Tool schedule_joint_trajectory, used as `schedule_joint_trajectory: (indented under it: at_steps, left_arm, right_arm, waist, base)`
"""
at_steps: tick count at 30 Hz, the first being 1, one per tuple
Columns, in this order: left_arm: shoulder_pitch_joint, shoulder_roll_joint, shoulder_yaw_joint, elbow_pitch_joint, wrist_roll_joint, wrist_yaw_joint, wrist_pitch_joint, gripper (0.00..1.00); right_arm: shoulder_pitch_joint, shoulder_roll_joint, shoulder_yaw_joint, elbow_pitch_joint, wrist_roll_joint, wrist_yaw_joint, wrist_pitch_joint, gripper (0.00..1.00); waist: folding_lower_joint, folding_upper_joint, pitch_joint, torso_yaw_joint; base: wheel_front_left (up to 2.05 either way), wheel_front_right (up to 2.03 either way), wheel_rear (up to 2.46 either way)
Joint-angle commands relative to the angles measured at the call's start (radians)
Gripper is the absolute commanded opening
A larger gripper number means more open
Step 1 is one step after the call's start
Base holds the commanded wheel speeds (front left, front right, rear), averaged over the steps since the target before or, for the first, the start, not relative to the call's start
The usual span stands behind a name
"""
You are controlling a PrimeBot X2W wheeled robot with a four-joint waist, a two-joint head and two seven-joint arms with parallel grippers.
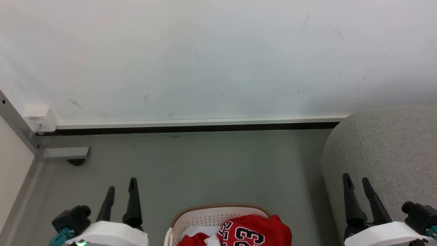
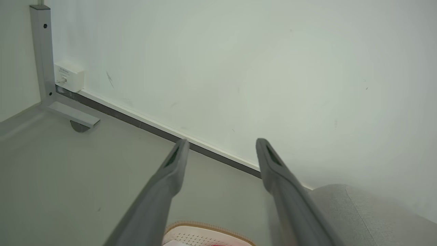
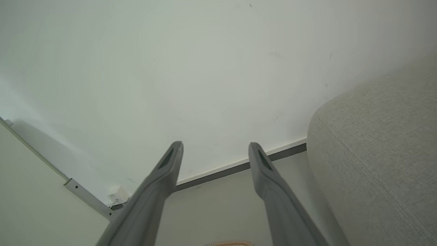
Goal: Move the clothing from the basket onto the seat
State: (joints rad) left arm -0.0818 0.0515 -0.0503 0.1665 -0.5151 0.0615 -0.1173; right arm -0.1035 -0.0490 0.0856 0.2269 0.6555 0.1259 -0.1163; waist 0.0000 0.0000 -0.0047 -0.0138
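Red clothing lies heaped in the basket at the bottom middle of the head view. We read a black, white-edged "23" on the top garment, and a pale cloth shows beside it inside the same cream, perforated wall with its brown rim. The basket stands on the grey-green floor, and the grey woven seat is near on its right, against the white wall. Our left gripper hovers at the lower left, jaws spread and holding nothing, apart from the basket. Our right gripper hovers at the lower right in front of the seat's rounded side, its jaws likewise parted and empty. A grey metal frame leg and a small white box sit in the far left corner.

In the left wrist view we look between the two parted fingers toward the wall and the dark skirting strip. The basket's brown rim shows at the bottom edge between them, and the seat's rounded corner sits at the lower right.

In the right wrist view the fingers stand wide with nothing between them. The seat takes the right side, and a sliver of the basket's rim peeks in at the bottom edge.
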Motion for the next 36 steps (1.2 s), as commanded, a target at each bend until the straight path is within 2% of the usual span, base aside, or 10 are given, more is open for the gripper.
schedule_joint_trajectory:
  at_steps: [1, 21, 36]
  left_arm:
    - [-0.014, 0.014, -0.004, -0.011, 0.026, 0.004, -0.011, 1.0]
    - [-0.002, 0.022, -0.036, -0.029, 0.208, 0.039, -0.067, 1.0]
    - [0.007, 0.018, -0.043, -0.035, 0.323, 0.045, -0.103, 1.0]
  right_arm:
    - [-0.027, -0.007, 0.004, -0.004, -0.026, 0.005, -0.012, 1.0]
    - [-0.038, -0.009, 0.038, 0.024, -0.204, 0.006, -0.067, 1.0]
    - [-0.043, -0.009, 0.06, 0.035, -0.302, 0.006, -0.103, 1.0]
  waist:
    - [0.0, 0.0, 0.0, -0.001]
    - [0.0, 0.0, -0.002, -0.006]
    - [0.0, 0.0, -0.003, -0.009]
  base:
    - [0.0, 0.0, 0.0]
    - [0.0, 0.0, 0.0]
    - [0.0, 0.0, 0.0]
